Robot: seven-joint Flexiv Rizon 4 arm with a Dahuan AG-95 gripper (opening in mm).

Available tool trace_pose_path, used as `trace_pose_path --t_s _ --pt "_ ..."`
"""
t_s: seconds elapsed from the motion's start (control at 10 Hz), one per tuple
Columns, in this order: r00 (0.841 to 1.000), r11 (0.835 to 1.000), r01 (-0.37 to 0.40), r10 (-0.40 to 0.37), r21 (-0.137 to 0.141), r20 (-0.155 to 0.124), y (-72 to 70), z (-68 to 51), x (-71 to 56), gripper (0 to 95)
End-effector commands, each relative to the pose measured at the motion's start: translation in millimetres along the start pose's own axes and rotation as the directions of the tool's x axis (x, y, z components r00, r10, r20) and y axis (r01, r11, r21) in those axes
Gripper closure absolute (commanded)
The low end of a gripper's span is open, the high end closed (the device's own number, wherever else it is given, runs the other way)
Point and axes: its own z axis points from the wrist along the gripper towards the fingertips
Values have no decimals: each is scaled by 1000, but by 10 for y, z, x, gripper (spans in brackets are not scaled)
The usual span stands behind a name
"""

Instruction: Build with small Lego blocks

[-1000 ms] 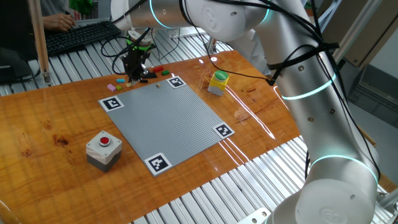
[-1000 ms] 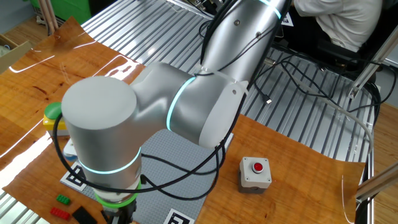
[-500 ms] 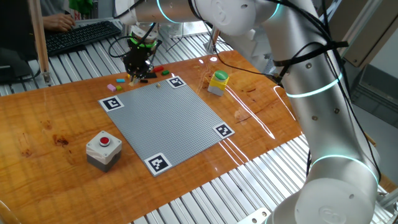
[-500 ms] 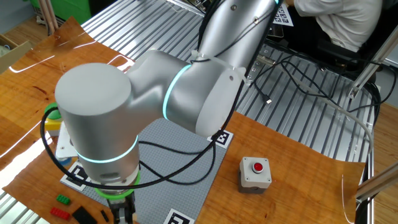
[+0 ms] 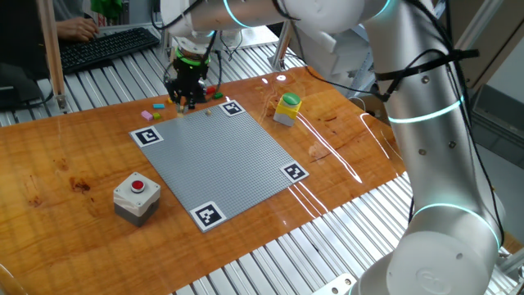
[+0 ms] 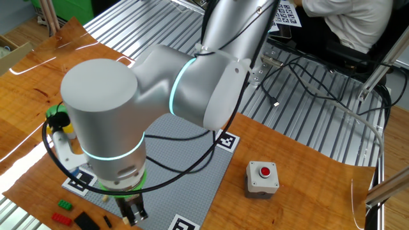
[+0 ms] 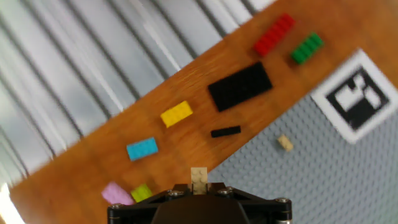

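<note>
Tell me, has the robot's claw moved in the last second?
Yes. In one fixed view the gripper has shifted right, toward the corner marker of the grey baseplate.

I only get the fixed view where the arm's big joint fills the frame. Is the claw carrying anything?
Observer: Yes. In the hand view the claw is shut on a tan Lego brick.
Operator: Which loose bricks lie outside my frame?
Observer: A yellow brick, a blue brick, a pink brick and a lime brick lie on the wood beside the grey baseplate.
Operator: The arm hides most of the yellow button box. Is it on the baseplate?
Observer: No. In the opposite fixed view the yellow button box stands upright on the wood, just off the baseplate's edge.
</note>
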Motion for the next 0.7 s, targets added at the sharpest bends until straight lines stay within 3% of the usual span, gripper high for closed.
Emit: trace_pose_path --t_s 0.1,0.3,0.7 --pt "963 963 270 -270 17 -12 -195 44 100 950" --pt "933 933 359 -358 20 -41 -347 59 116 950" --pt "879 878 477 -474 50 -60 -484 52 73 950"
